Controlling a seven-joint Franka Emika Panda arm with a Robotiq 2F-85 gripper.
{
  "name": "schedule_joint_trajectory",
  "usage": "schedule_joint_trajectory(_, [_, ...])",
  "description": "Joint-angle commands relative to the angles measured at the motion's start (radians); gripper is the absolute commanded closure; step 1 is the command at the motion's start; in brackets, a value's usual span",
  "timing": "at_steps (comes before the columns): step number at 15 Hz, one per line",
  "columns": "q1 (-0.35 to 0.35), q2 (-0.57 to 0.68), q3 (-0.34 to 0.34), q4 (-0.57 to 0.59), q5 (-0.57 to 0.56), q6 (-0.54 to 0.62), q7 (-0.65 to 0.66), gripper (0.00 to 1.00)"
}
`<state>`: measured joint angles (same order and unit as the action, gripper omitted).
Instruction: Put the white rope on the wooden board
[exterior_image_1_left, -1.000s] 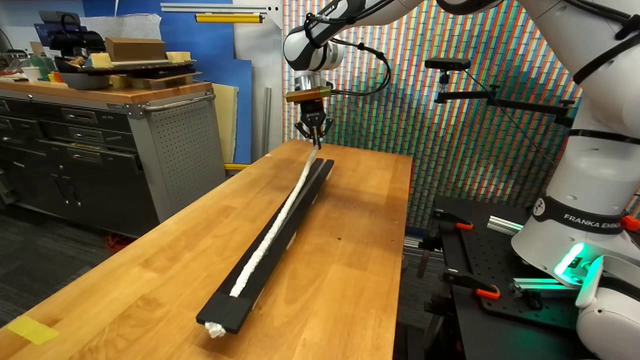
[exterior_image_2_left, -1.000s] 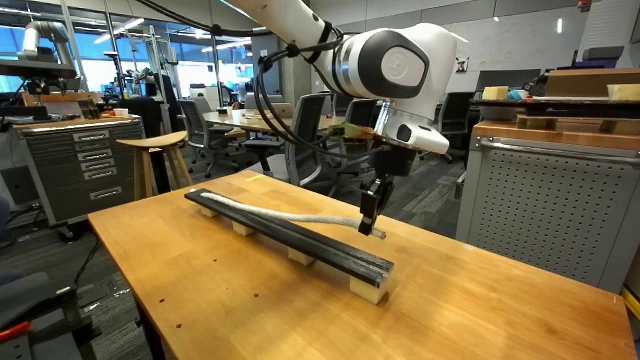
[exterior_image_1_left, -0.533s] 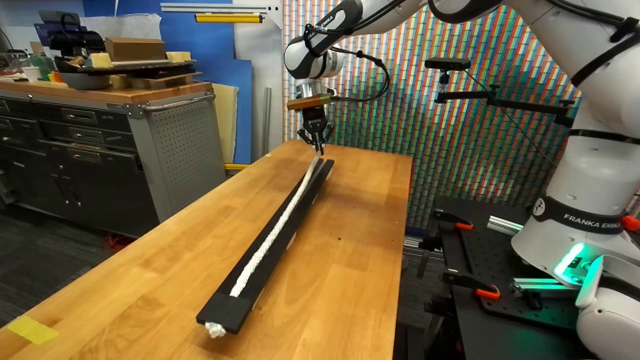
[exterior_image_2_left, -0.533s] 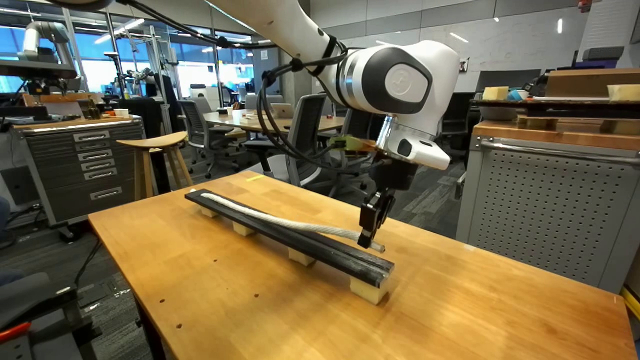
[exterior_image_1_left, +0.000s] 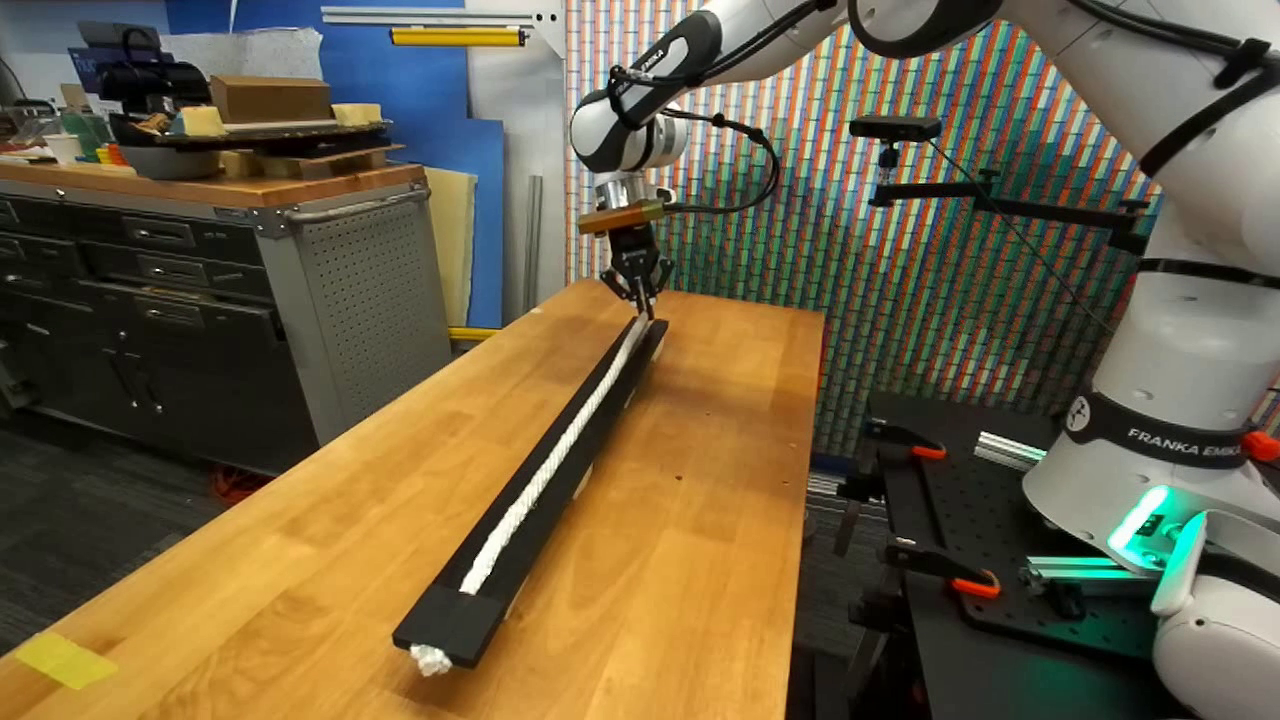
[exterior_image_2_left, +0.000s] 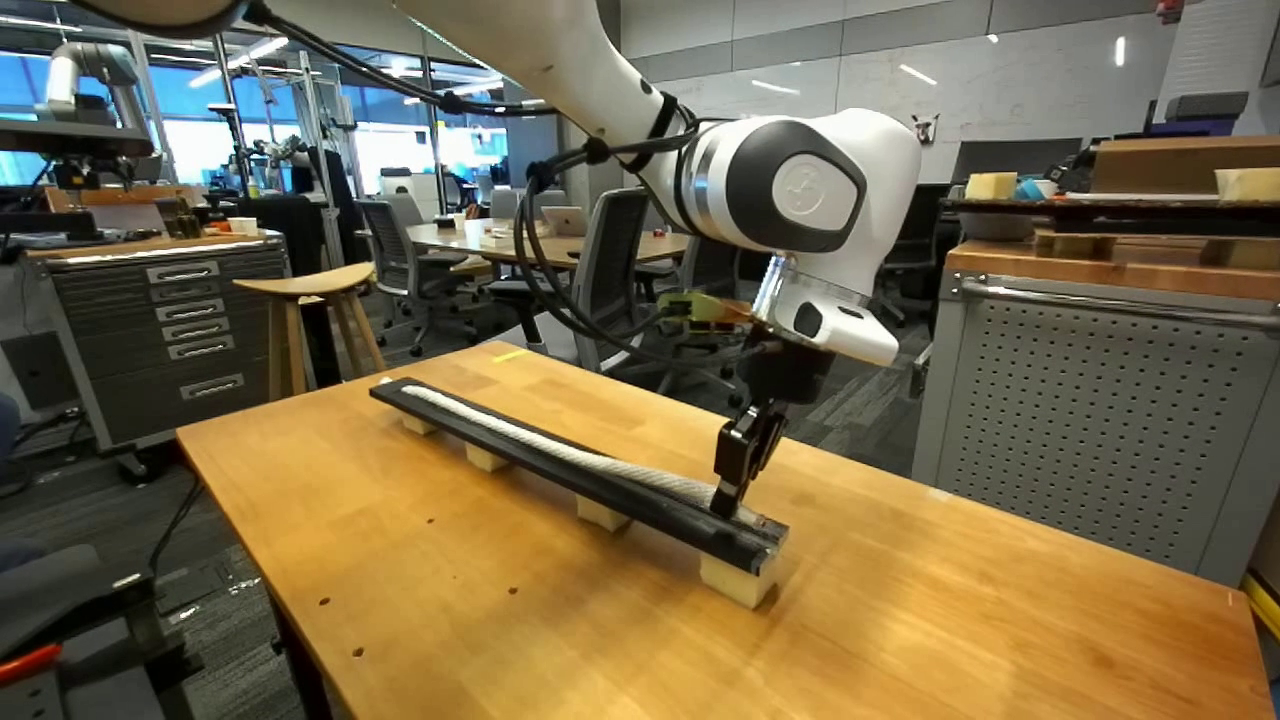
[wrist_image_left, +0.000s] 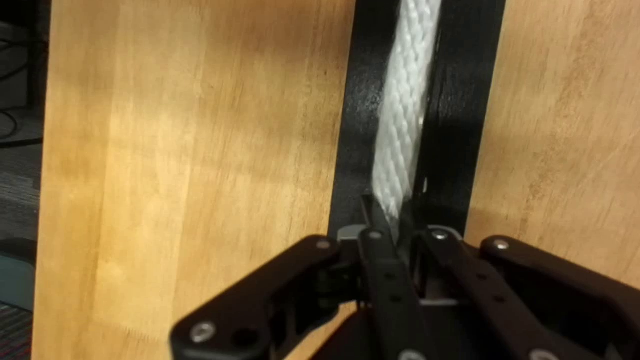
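Room along both long sides of board (exterior_image_2_left: 604, 485); low gaps under it btw blocks (exterior_image_2_left: 735, 582); rope (wrist_image_left: 404, 100) in way along its top; gripper (wrist_image_left: 388, 205) & arm (exterior_image_2_left: 760, 185) bar access from above nr one end

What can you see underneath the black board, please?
Four pale blocks show in an exterior view, propping the black board above the tabletop; anything behind them is hidden.

Rope (wrist_image_left: 404, 95): white, slanting braid pattern. Board (wrist_image_left: 457, 110): black. Claw (wrist_image_left: 389, 211): black. Table (exterior_image_1_left: 700, 600): orange-brown, wood grain. Blocks (exterior_image_2_left: 735, 582): pale yellow. Tape (exterior_image_1_left: 66, 660): brighter yellow. Arm (exterior_image_2_left: 868, 200): white, dark grey and black trim. Light (exterior_image_1_left: 1138, 516): green. Backdrop (exterior_image_1_left: 740, 258): small dashes, red, green, white. Cabinet (exterior_image_2_left: 1110, 420): grey, dark dots in rows.
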<state>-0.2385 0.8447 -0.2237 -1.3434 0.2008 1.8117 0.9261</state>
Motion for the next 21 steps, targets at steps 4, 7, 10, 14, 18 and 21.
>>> schedule_joint_trajectory(4, [-0.012, 0.056, -0.003, 0.076, -0.002, -0.031, 0.006, 0.97])
schedule_joint_trajectory(7, [-0.012, 0.065, -0.004, 0.085, -0.003, -0.032, 0.006, 0.97])
schedule_joint_trajectory(10, [-0.015, 0.064, -0.002, 0.090, 0.000, -0.028, 0.004, 0.66])
schedule_joint_trajectory(14, [-0.020, 0.060, -0.002, 0.091, 0.001, -0.027, 0.000, 0.35])
schedule_joint_trajectory(18, [-0.024, 0.058, -0.003, 0.091, -0.001, -0.023, -0.003, 0.23])
schedule_joint_trajectory(21, [-0.028, 0.057, -0.004, 0.092, -0.002, -0.020, -0.006, 0.60])
